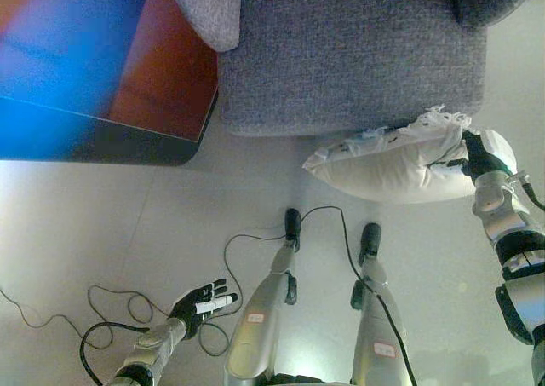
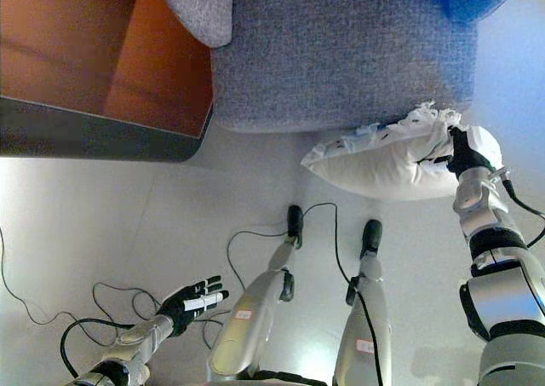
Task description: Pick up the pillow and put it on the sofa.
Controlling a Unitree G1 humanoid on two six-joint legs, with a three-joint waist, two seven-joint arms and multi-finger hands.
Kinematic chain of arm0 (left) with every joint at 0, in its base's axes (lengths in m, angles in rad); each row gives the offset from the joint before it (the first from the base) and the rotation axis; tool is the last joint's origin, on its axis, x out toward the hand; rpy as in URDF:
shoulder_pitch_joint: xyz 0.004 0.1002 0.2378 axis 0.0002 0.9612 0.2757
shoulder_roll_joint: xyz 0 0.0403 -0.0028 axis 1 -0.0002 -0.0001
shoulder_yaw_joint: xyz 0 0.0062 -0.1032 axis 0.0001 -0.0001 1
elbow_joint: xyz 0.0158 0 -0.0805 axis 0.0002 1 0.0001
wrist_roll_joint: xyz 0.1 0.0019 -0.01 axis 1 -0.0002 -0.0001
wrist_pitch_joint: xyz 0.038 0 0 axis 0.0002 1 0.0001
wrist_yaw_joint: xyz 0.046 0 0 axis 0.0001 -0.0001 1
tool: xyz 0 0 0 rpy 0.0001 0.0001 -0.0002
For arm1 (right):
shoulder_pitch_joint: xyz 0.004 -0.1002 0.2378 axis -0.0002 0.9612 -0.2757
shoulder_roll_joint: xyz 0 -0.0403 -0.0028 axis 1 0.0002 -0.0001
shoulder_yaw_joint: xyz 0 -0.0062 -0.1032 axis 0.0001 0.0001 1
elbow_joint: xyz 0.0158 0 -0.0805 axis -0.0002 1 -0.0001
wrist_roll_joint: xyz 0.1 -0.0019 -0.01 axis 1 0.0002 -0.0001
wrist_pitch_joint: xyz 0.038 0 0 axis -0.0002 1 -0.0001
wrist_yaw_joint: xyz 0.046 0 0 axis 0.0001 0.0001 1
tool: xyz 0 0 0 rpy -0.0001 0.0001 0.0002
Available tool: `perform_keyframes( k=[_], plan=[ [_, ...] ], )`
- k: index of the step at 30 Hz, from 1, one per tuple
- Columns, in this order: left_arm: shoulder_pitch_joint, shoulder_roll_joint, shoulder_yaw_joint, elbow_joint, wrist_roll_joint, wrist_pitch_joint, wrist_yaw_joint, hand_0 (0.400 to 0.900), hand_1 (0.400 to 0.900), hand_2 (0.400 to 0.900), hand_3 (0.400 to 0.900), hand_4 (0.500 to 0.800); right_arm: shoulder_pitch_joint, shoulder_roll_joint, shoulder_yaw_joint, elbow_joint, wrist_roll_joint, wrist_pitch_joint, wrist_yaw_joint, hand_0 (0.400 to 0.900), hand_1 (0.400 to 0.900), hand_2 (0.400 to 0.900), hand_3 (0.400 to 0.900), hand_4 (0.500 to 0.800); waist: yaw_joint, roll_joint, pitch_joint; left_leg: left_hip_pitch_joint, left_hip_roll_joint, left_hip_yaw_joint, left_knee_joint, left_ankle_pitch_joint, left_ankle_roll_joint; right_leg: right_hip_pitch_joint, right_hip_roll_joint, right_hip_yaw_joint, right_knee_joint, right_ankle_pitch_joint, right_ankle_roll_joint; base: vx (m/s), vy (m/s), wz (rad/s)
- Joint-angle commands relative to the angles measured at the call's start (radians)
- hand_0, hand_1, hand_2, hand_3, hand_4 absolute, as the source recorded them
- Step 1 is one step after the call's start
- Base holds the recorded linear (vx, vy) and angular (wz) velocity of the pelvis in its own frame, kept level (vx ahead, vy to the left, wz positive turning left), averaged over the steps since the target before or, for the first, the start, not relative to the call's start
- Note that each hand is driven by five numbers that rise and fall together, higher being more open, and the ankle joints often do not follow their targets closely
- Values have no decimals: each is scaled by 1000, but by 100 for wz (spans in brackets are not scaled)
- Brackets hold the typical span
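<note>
A pale grey, smooth floor is seen from above, taking up the lower part of both views. A grey, coarse-woven fabric sofa is placed at the top, its front edge running across above the floor, with a rounded grey cushion at its left corner. A reddish-brown wooden panel with a dark rim is set just beside the sofa at the upper left. A white, soft, frill-edged pillow is held off the floor, just in front of the sofa's front edge and overlapping it at the frilled corner. The right hand is clamped on the pillow's right end. The left hand is shown low at the left, fingers spread and holding nothing, over bare floor well apart from the pillow.
</note>
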Motion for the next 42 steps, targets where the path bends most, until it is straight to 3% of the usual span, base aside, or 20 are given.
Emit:
perform_keyframes(
  k=[1, 3, 4, 9, 21, 25, 32, 42],
  plan=[
    [67, 3, -37, 3, -45, -8, 19, 900, 900, 900, 900, 800, -119, -137, 63, -111, 77, -5, -1, 900, 900, 900, 900, 800, 15, 43, 39, -21, -38, -9, 17, -48, -52, -54, 29, -47, 39, -15, -33, -1, 30, -1],
    [71, -3, -39, -1, -41, -10, 24, 900, 900, 900, 900, 800, -128, -133, 56, -120, 94, 10, 17, 900, 900, 900, 900, 800, 17, 48, 39, -30, -39, -10, 19, -47, -54, -64, 28, -45, 44, -17, -33, 1, 4, 2],
    [71, -4, -39, -4, -38, -9, 28, 900, 900, 900, 900, 800, -135, -135, 54, -123, 106, 8, 43, 400, 400, 400, 400, 500, 18, 50, 39, -31, -39, -11, 18, -47, -54, -65, 28, -43, 44, -18, -33, 0, 0, 0],
    [80, 4, -36, -6, -41, -9, 21, 900, 900, 900, 900, 800, -133, -140, 61, -125, 120, -20, 124, 400, 400, 400, 400, 500, 18, 49, 39, -22, -35, -9, 21, -49, -56, -61, 25, -46, 47, -18, -32, 6, 10, -3],
    [97, 33, -29, -18, -29, -8, -5, 900, 900, 900, 900, 800, -97, -158, 50, -129, 127, -111, 163, 400, 400, 400, 400, 500, 10, 11, 39, 72, -24, -4, 16, -69, -54, 33, 18, -74, 19, -11, -27, 0, -15, -2],
    [96, 51, -12, -5, -22, 3, -13, 900, 900, 900, 900, 800, -72, -158, 55, -152, 132, -135, 204, 400, 400, 400, 400, 500, 8, -21, 39, 131, -13, -4, 16, -82, -55, 97, 23, -86, 4, -11, -29, 5, -54, -3],
    [106, 84, 19, 17, 4, 15, -28, 900, 900, 900, 900, 800, 15, -161, 60, -223, 172, -191, 347, 400, 400, 400, 400, 500, 10, -90, -5, 241, 4, -9, 6, -110, -61, 231, 31, -117, -39, -18, -31, 42, -61, 3],
    [182, 109, 101, 79, 102, 36, -67, 900, 900, 900, 900, 800, 97, -206, 64, -414, 215, -174, 543, 400, 400, 400, 400, 500, 25, -208, -174, 386, 22, -16, -8, -151, -71, 457, 55, -139, -169, 7, -17, 137, -30, 8]
  ],
)
